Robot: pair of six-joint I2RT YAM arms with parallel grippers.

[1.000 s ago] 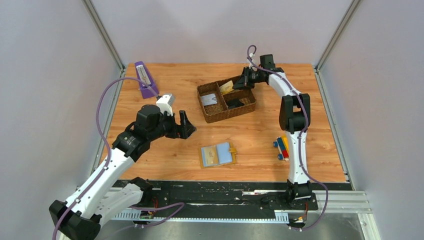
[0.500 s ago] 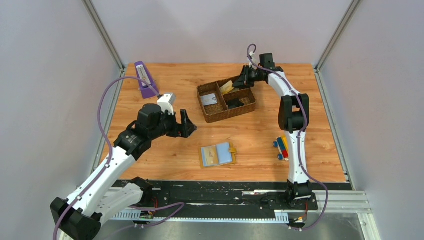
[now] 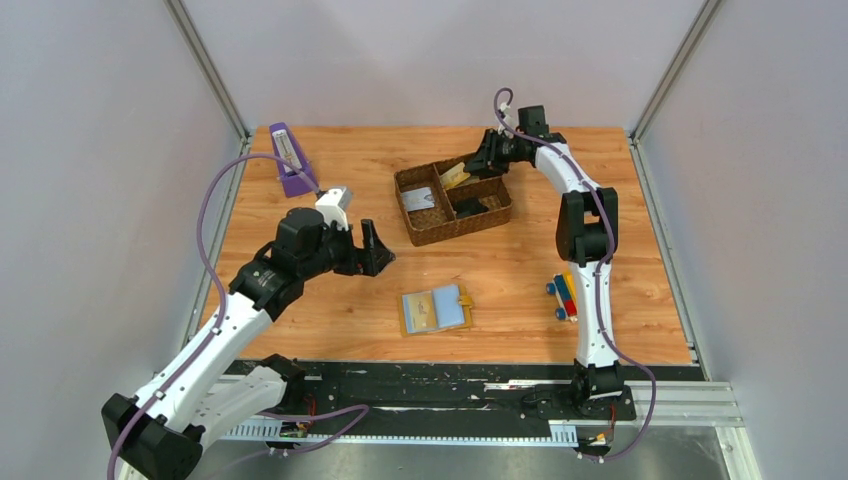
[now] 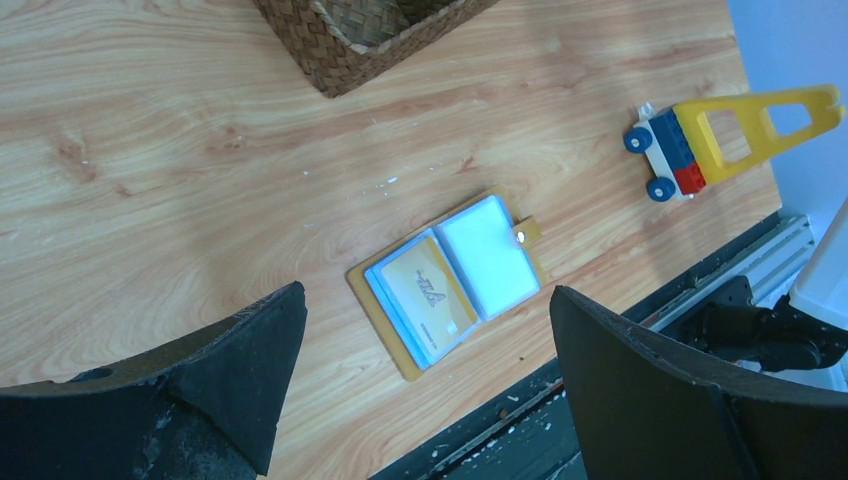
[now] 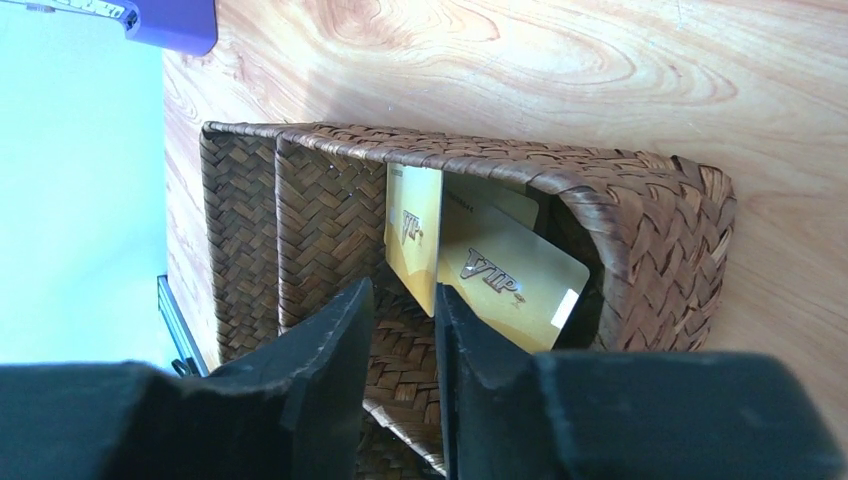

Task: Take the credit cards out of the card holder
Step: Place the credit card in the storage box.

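Note:
The card holder [image 3: 436,310] lies open on the table near the front edge, mustard outside with blue-grey pockets. In the left wrist view it [image 4: 500,255] shows a gold card [image 4: 428,292] in its left pocket. My left gripper [image 3: 375,250] hangs above and left of it, wide open and empty [image 4: 428,293]. My right gripper [image 3: 478,163] is over the far compartment of the brown woven tray [image 3: 496,212]. Its jaws [image 5: 402,290] stand a narrow gap apart with nothing between them. Three gold cards [image 5: 510,280] lean inside that compartment, just past the fingertips.
The tray also holds a silver card [image 3: 420,198] and a dark item [image 3: 472,207]. A purple metronome [image 3: 290,160] stands at the back left. A toy car [image 3: 563,297] sits by the right arm and also shows in the left wrist view [image 4: 700,140].
My right gripper has shifted slightly at the tray's far compartment. The left arm has barely moved. The card holder has not moved.

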